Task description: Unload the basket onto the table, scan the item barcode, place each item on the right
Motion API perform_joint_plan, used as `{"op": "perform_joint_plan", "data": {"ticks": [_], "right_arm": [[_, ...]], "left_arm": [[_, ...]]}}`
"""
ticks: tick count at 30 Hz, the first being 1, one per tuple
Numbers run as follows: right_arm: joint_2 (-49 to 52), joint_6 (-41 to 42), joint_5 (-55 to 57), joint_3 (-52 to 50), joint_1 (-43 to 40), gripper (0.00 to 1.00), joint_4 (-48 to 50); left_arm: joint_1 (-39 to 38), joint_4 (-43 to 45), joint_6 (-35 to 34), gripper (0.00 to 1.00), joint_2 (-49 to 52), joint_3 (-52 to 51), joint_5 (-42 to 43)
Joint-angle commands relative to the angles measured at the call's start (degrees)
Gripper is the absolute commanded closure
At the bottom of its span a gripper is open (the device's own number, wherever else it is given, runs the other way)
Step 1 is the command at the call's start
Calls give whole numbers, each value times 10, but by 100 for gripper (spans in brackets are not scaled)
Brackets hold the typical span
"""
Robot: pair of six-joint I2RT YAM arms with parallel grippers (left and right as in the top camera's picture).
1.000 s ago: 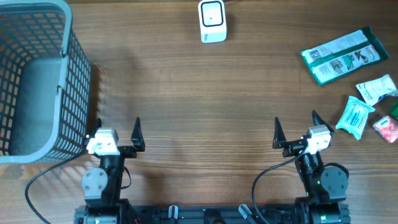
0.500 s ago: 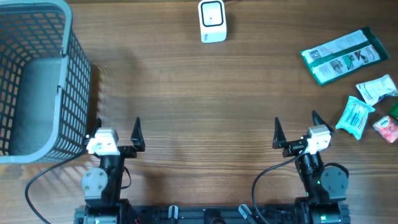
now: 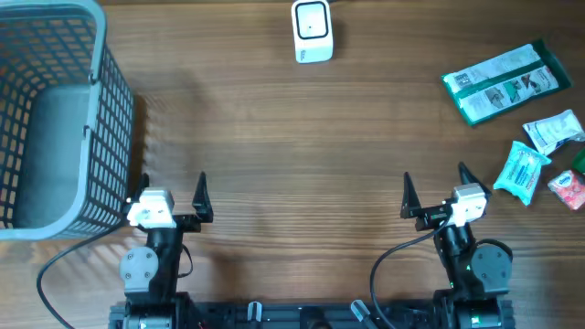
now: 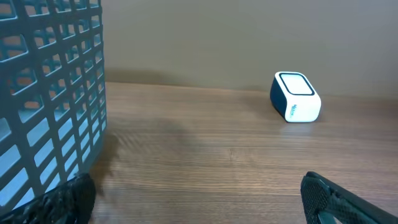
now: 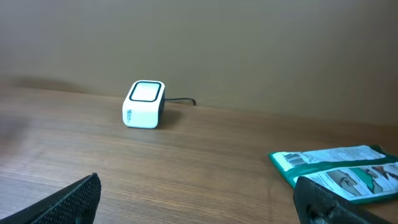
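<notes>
Green packet lies flat on the bench, ahead of the right gripper and off to its right, well apart from it. Three smaller packets sit just to that gripper's right. The scanner stands far ahead, between the two grippers' lines, its cable leading away behind it. The right gripper is spread wide and holds nothing. The left gripper is also spread wide and empty, with the grey basket close on its left.
</notes>
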Motion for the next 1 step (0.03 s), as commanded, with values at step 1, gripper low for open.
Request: {"op": "perform_joint_plan", "data": {"ticks": [1], "right_arm": [[-5,-3,8,-1,2,0,2]], "left_arm": [[-4,4,-10,0,-7,-7,-10]]}}
